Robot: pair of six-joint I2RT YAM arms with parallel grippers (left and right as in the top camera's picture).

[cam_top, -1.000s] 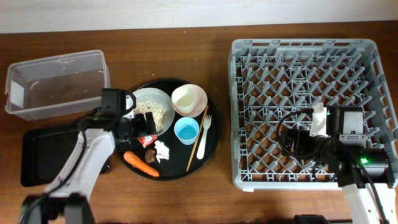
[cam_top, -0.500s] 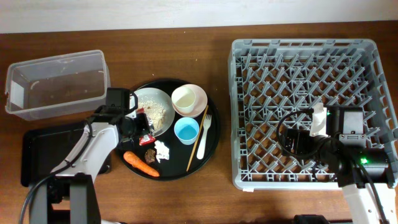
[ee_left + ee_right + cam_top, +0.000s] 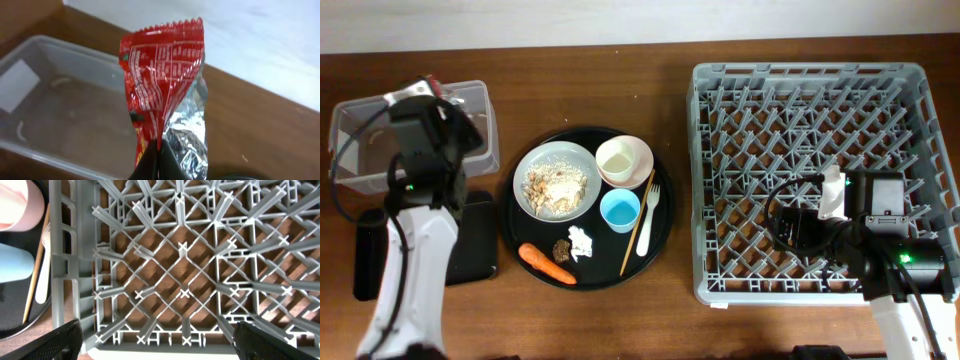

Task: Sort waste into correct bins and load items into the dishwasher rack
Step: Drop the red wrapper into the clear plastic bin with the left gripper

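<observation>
Item: red wrapper (image 3: 162, 95), pinched at its lower end by left pincer (image 3: 154, 162), held above clear tub (image 3: 55, 105), likely for dropping in as waste. Also: right pincer (image 3: 167, 340), wide, empty, far right of tub over dishwasher rack (image 3: 182, 270).

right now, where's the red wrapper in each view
Overhead: upper left, only a sliver of the red wrapper shows, over the clear tub's far side.
Left wrist: the red wrapper stands upright at centre frame, pinched at its lower end.
Right wrist: not in it.
Shared landmark: the clear tub, beneath the wrapper in both views.
</observation>
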